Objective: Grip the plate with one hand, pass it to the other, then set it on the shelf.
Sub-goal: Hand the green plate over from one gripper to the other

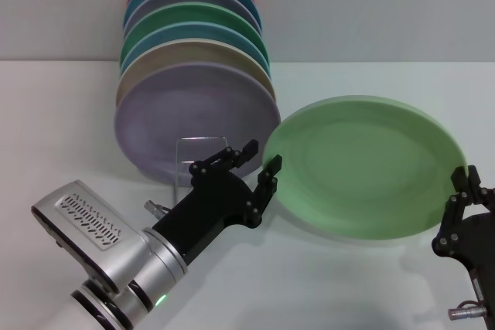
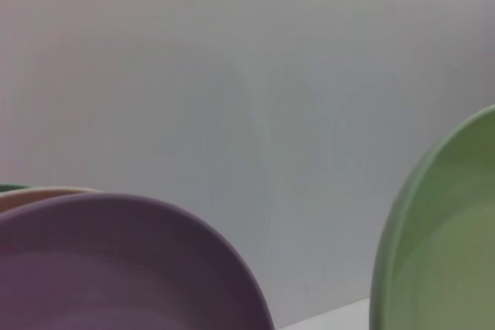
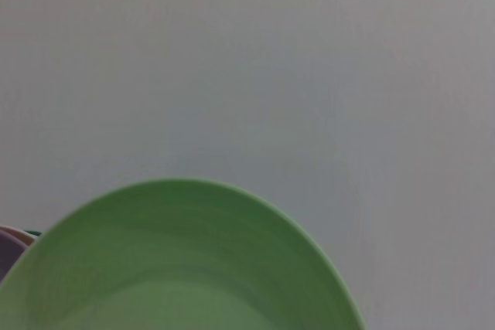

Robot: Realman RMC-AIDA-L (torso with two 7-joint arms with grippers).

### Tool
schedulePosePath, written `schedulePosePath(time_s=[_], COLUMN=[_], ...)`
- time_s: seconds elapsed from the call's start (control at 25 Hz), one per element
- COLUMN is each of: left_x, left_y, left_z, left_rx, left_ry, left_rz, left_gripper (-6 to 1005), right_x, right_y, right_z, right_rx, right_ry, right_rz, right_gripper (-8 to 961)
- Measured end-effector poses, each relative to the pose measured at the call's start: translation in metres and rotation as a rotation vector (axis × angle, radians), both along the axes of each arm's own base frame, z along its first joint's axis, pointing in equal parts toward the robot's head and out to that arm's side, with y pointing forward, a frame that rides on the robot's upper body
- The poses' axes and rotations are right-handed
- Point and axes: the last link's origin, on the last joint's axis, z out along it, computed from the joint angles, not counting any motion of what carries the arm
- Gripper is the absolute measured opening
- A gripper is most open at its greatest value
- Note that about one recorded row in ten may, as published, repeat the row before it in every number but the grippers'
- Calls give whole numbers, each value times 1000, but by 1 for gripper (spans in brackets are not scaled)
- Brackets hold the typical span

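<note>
Pastel-green matte plate (image 1: 367, 168) is off the white tabletop (image 1: 325, 284), tilted, face toward the head camera, toward the tabletop's right side. Right gripper (image 1: 462, 191) is at the plate's right rim; jaws appear clamped on the rim edge, though the contact itself is partly hidden. Left gripper (image 1: 263, 161) sits at the plate's left rim, jaws apart, one finger just beside or touching the rim; I cannot tell if it has contact. Judgement: handover stage, plate carried by the right, left not yet closed.

Handling, judged from looks: rigid, probably ceramic or melamine, moderately heavy for a rim pinch. Matte surface should give fair friction, but the shallow sloping rim offers little depth, so a pinch could slip or let the plate swing. Brittle if dropped. Best hold: squarely across the rim on the left edge, opposite the right gripper, closed fully before the right lets go.

Shelf (image 1: 203, 161): thin silver wire, upright rectangular loop at front, near the tabletop's back left, just behind the left gripper. It already holds a row of round plates on edge, the lilac plate (image 1: 197, 117) frontmost, then tan, teal, darker green, blue and red behind. The free slot is not clearly visible.
</note>
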Motion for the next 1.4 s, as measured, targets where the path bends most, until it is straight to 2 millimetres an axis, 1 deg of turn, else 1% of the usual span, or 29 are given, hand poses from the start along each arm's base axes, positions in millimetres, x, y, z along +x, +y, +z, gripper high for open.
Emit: schedulePosePath(time_s=[0.16,0.36,0.6,0.8,1.4], left_x=[0,0,1,3,4], left_y=[0,0,1,1,2], left_z=[0,0,-1,-1,-1], left_rx=[-1,-1,-3,-7,-2], left_ry=[1,2,3,5,3], left_rz=[-3,-4,-8,-17,-17], left_gripper=[369,302,174,175,112], right_x=[0,0,0,-1,-1], right_y=[0,0,0,1,3], right_z=[0,0,-1,-2,-4], right_rx=[-1,-3,-8,-9,-23], right_ry=[0,0,0,3,2], right_rz=[0,-1,-2,-1,-2], right_gripper=[17,16,17,17,16])
